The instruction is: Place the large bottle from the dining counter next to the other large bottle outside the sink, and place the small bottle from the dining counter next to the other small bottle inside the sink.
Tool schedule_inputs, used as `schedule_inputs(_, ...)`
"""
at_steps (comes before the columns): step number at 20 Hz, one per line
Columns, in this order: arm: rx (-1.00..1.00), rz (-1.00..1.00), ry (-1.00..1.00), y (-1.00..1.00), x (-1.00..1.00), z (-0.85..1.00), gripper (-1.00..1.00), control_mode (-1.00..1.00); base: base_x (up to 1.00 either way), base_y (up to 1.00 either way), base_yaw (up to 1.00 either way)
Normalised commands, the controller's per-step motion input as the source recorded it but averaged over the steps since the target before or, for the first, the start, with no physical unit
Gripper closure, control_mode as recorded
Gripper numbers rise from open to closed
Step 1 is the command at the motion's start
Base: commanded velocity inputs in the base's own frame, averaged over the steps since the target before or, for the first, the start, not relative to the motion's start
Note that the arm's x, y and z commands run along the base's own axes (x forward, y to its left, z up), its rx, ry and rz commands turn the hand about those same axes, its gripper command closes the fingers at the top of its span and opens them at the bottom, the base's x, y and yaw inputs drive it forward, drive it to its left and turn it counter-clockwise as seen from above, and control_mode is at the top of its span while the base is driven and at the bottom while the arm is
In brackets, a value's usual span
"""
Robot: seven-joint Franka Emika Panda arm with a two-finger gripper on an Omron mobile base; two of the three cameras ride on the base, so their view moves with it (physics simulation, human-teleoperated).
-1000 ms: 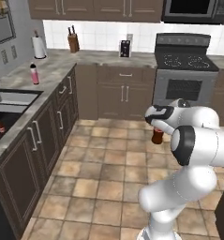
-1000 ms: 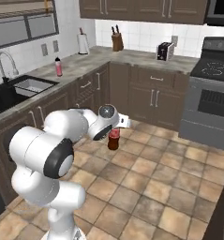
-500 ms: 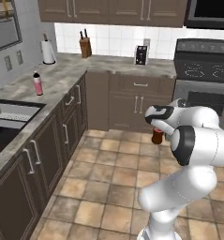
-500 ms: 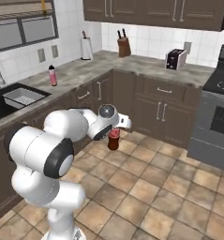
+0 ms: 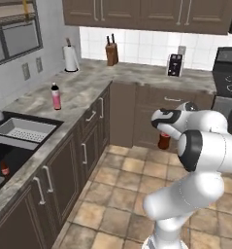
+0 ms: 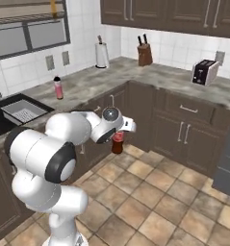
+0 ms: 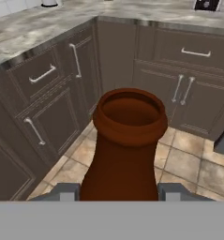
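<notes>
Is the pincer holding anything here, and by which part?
Yes. The pincer is shut on a brown bottle, gripping its body on both sides, with the bottle's end pointing away from the hand.

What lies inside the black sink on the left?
The sink holds a grey drain tray and a small dark bottle in the basin below it. The sink's near end is cut off by the picture edge.
</notes>
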Motion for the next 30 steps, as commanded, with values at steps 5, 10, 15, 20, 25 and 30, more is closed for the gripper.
schedule_inputs(5, 0.00, 0.00, 0.00, 0.00, 0.00, 0.00, 1.00, 1.00, 0.57, 0.23, 0.31)
schedule_inputs(10, 0.00, 0.00, 0.00, 0.00, 0.00, 0.00, 1.00, 1.00, 0.40, 0.21, 0.31)
schedule_inputs(15, 0.00, 0.00, 0.00, 0.00, 0.00, 0.00, 1.00, 1.00, 0.39, 0.18, 0.30)
schedule_inputs(20, 0.00, 0.00, 0.00, 0.00, 0.00, 0.00, 1.00, 1.00, 0.52, 0.06, 0.28)
schedule_inputs(25, 0.00, 0.00, 0.00, 0.00, 0.00, 0.00, 1.00, 1.00, 0.64, 0.00, 0.26)
schedule_inputs(30, 0.00, 0.00, 0.00, 0.00, 0.00, 0.00, 1.00, 1.00, 0.69, 0.00, 0.24)
